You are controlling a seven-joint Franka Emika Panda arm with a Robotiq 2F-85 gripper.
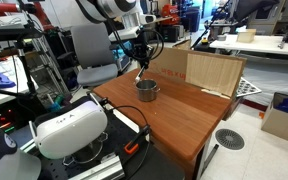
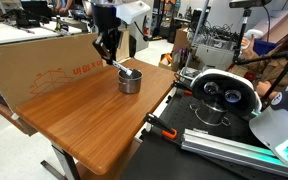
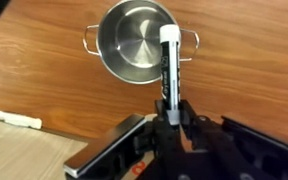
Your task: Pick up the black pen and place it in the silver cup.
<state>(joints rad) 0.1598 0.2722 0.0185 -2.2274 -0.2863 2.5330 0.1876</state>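
My gripper (image 3: 170, 112) is shut on the black pen (image 3: 169, 68), whose whitish end points toward the silver cup (image 3: 136, 45). In the wrist view the pen's tip lies over the cup's right rim. In both exterior views the gripper (image 1: 141, 60) (image 2: 108, 52) hangs just above the cup (image 1: 147, 90) (image 2: 130, 79), which stands on the wooden table (image 1: 184, 115) (image 2: 84, 120). The pen (image 1: 140, 70) shows as a thin pale stick pointing down at the cup.
A cardboard box wall (image 1: 214, 72) (image 2: 39, 60) stands along the table's far side behind the cup. A white headset-like device (image 1: 69, 130) (image 2: 222, 92) and a black clamp with orange handle (image 1: 131, 148) (image 2: 154, 123) lie beside the table's edge.
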